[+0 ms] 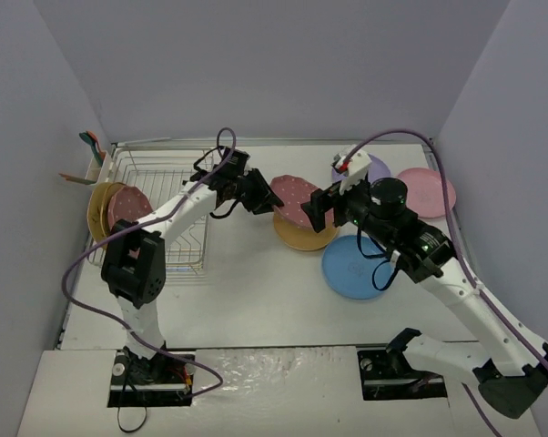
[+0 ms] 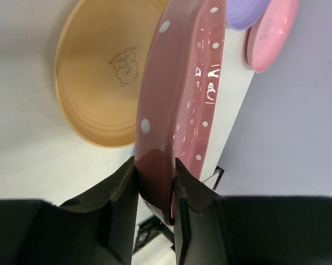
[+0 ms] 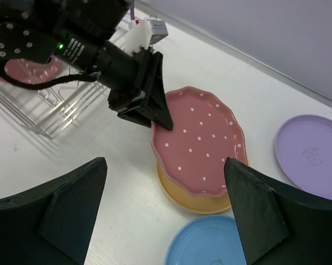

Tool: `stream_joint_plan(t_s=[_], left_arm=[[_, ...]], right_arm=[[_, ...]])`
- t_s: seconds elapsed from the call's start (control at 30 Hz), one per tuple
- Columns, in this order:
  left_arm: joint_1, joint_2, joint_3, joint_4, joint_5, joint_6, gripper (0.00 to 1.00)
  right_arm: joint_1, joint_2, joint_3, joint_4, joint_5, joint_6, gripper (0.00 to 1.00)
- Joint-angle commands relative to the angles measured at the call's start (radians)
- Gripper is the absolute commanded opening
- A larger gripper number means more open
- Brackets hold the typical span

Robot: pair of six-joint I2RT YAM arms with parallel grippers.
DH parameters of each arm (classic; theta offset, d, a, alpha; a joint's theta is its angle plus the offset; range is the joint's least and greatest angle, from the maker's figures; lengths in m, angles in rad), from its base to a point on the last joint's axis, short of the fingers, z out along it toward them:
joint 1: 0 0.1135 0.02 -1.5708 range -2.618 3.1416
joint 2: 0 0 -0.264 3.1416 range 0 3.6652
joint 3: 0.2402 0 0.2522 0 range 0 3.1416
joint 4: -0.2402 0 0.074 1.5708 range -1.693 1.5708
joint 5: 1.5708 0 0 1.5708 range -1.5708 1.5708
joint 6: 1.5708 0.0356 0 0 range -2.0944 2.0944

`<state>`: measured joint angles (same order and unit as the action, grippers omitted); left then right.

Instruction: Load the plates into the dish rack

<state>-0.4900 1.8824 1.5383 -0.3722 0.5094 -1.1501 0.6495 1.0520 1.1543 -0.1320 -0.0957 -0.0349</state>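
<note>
The round dark pink plate with white dots [image 3: 202, 141] is what we look at first. It is glossy, shallow and wavy at the rim, and it hangs tilted just over a plain tan round plate [image 1: 301, 235] near the middle of the white table [image 1: 256, 300]. The left gripper [image 2: 155, 171] has it by the near edge, one black finger pressed to each face, so the jaws are barely the plate's thickness apart. From the left wrist we see the plate almost edge-on; whether its far rim touches the tan plate we cannot tell. The tan one carries a small dark line drawing at its centre. The right gripper [image 1: 318, 211] hovers above this pair with its fingers spread wide and nothing between them. Close by lie a blue round plate [image 1: 356, 269] nearer the arms, and a lilac round plate [image 1: 376, 168] and a light pink round plate [image 1: 427, 191] toward the back wall, all flat. At the left stands the silver wire dish rack [image 1: 165, 196], and at its left end three plates stand on edge, two tan [image 1: 99, 214] and one dark pink with dots [image 1: 128, 208].
</note>
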Motion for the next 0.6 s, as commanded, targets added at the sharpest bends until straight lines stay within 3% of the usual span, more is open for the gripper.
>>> stream_joint_plan(t_s=[0.0, 0.2, 0.43, 0.57], left_arm=[[0.003, -0.211, 0.083, 0.022, -0.009, 0.153, 0.00], [0.050, -0.331, 0.164, -0.189, -0.148, 0.396, 0.00], [0.249, -0.473, 0.203, -0.394, -0.258, 0.651, 0.00], [0.325, -0.526, 0.247, -0.513, -0.392, 0.883, 0.00]], right_arm=[[-0.001, -0.110, -0.005, 0.028, 0.128, 0.122, 0.85], [-0.004, -0.215, -0.030, 0.026, 0.190, 0.181, 0.85], [-0.002, -0.260, -0.084, -0.009, 0.278, 0.252, 0.90], [-0.004, -0.262, -0.111, -0.030, 0.261, 0.280, 0.91]])
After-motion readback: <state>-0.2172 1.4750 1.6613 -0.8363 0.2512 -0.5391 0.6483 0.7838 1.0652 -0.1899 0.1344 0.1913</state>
